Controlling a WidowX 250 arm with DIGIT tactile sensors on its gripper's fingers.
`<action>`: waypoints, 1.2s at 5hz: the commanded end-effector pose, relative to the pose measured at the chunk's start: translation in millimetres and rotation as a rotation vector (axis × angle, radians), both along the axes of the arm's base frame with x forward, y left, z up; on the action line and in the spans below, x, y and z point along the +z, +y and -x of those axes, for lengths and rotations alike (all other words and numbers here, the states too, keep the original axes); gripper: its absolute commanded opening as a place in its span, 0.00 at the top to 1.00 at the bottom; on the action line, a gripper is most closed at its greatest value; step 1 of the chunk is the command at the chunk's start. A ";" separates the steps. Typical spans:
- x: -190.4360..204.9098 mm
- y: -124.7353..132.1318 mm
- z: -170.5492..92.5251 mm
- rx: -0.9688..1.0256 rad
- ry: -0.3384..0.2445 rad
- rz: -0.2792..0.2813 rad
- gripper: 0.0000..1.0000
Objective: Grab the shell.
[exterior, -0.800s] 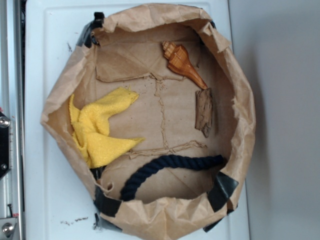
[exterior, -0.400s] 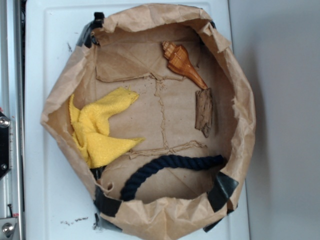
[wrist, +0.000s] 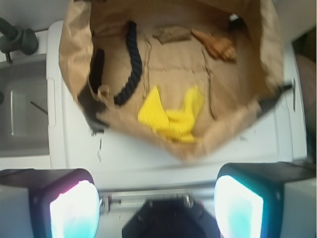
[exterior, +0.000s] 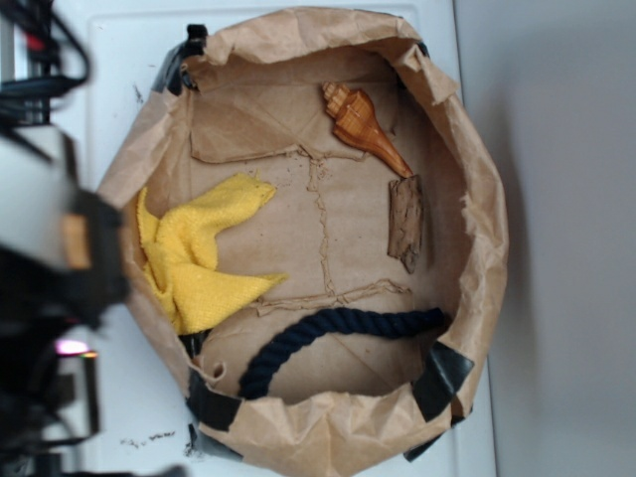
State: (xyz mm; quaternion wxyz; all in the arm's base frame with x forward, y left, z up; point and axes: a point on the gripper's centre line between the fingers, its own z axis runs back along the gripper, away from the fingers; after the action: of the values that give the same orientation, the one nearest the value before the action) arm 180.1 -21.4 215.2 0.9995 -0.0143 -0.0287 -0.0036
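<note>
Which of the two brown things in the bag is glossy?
The shell, orange-brown, ribbed, with a pointed tail; the bark piece beside it is flat and dull.

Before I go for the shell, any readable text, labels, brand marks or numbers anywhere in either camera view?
None. No readable words, numbers or signs in either view.
The paper bag, shell, bark, yellow cloth and dark rope carry no print.
The gripper fingers show no markings; the arm in the exterior view is too blurred to tell.
</note>
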 end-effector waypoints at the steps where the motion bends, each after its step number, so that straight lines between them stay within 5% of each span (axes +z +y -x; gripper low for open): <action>1: 5.8 10.6 -45.1 -0.209 -0.133 -0.006 0.00; 3: -36.7 31.8 -80.0 -0.508 -0.130 -0.082 0.00; 4: -56.4 51.9 -89.4 -0.498 -0.093 -0.099 0.00; 6: -67.2 68.5 -81.1 -0.493 -0.124 -0.132 0.00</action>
State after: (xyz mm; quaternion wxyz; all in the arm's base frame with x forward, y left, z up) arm 259.3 44.4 129.7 0.9649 0.0272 -0.0550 -0.2552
